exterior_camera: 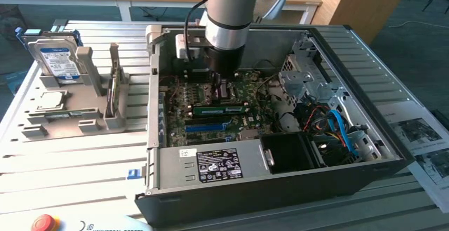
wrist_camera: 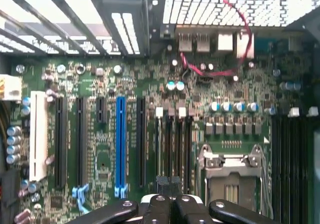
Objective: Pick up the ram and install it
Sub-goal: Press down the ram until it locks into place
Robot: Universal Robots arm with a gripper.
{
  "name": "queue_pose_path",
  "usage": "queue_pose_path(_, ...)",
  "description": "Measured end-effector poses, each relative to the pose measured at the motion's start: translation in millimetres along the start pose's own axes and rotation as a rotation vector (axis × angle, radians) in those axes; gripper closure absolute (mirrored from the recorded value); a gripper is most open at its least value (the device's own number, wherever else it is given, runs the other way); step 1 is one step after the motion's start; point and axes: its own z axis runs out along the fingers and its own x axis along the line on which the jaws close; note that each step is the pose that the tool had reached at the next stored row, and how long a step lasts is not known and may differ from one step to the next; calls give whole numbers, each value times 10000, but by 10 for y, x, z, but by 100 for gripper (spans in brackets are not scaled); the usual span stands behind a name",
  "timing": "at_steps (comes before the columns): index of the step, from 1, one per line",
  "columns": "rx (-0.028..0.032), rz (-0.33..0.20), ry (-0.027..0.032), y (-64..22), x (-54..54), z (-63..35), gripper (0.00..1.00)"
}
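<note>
In the exterior view the ram point(exterior_camera: 218, 108), a long green stick, stands on edge in a slot on the motherboard point(exterior_camera: 245, 91) inside the open computer case point(exterior_camera: 379, 136). My gripper point(exterior_camera: 223, 83) reaches down into the case and hangs just above the board, close behind the ram. In the wrist view my gripper point(wrist_camera: 170, 184) is shut, its fingertips point(wrist_camera: 163, 183) pressed together with nothing between them, over a group of narrow black memory slots point(wrist_camera: 176, 144) beside the processor socket point(wrist_camera: 230, 176).
A grey fixture point(exterior_camera: 70, 120) on the exterior view's left holds a hard drive with a blue label point(exterior_camera: 56, 57) and a square silver chip point(exterior_camera: 50, 100). Inside the case are the power supply point(exterior_camera: 210, 165), loose cables point(exterior_camera: 340, 128) and a drive cage point(exterior_camera: 308, 78). A red button point(exterior_camera: 43, 223) sits near the table's front edge.
</note>
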Motion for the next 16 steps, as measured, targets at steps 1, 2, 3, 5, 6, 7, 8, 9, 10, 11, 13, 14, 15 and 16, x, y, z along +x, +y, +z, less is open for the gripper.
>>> queue_pose_path(1,16,0,-1,25,0,1,89)
queue_pose_path(2,30,-2,-1,50,1,1,89)
queue_pose_path(3,44,-3,-1,73,1,1,89)
queue_pose_path(5,67,-3,-1,116,2,2,89)
queue_pose_path(6,70,-1,-2,124,2,2,89)
queue_pose_path(7,70,-1,-2,124,2,2,89)
queue_pose_path(8,70,-2,-2,124,2,2,89)
queue_pose_path(9,70,-2,-1,124,2,2,89)
queue_pose_path(10,70,-2,-1,124,2,2,89)
queue_pose_path(11,70,-3,-1,124,4,2,89)
queue_pose_path(13,70,-3,-1,123,13,2,89)
queue_pose_path(14,70,-3,-1,121,18,2,89)
queue_pose_path(15,70,-3,-1,121,26,1,89)
queue_pose_path(16,70,-3,-1,120,33,1,89)
